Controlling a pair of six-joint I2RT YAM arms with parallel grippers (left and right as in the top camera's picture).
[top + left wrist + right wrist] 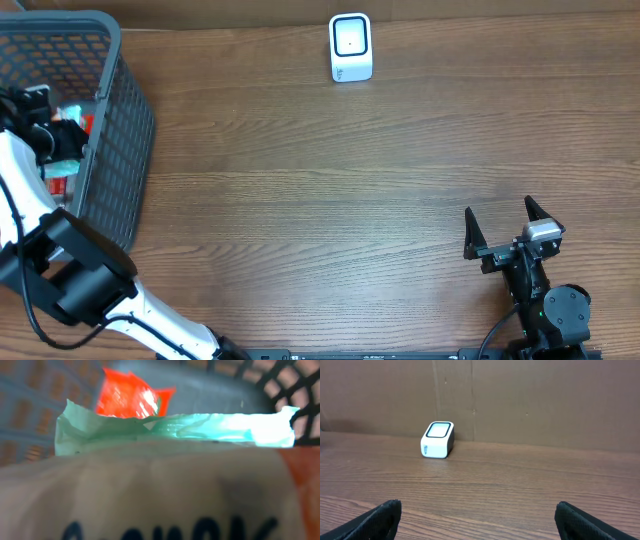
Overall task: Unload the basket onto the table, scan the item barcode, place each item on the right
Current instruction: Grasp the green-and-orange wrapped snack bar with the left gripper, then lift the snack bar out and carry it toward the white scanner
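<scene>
Left pincer (52,140), in the basket (122,130) at the worktop's far-left corner, crowds a packet (165,485); I cannot tell whether it grips. The limp wrapper could slip on lifting. Right pincer (505,232) stands open, empty.

Open table (330,220) lies between the mesh-walled basket (120,130) and the scanner (351,47).

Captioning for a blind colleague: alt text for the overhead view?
The left arm reaches into a grey basket at the table's left edge. A white scanner stands at the far edge; the open right gripper sits near right.
</scene>
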